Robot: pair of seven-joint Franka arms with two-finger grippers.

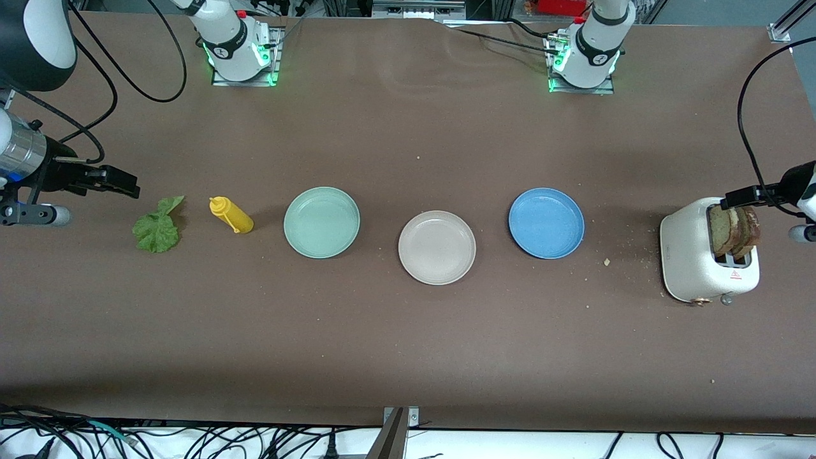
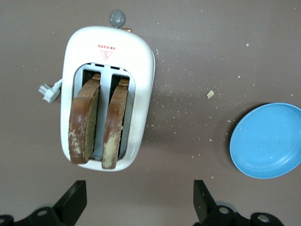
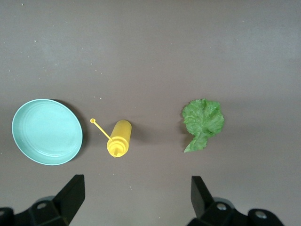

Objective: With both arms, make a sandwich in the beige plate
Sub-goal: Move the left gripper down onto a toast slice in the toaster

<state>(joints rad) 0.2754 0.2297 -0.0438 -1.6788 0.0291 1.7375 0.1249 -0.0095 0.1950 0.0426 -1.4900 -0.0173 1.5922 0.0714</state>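
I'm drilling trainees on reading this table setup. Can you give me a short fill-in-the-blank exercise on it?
1. The two toast slices stand in the slots of the white ____.
2. The beige plate sits between the mint-green plate and the ____ plate.
3. The yellow bottle lies between the mint-green plate and the ____ leaf.
4. The left gripper and the right gripper both have their jaws ____.

Missing words: toaster; blue; lettuce; open

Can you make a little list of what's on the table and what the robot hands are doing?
plates: mint-green plate, beige plate, blue plate, all empty
bread: two toast slices standing in the white toaster
lettuce leaf: flat on table, beside the yellow squeeze bottle
left gripper: open, above toaster
right gripper: open, near lettuce
sandwich: not started
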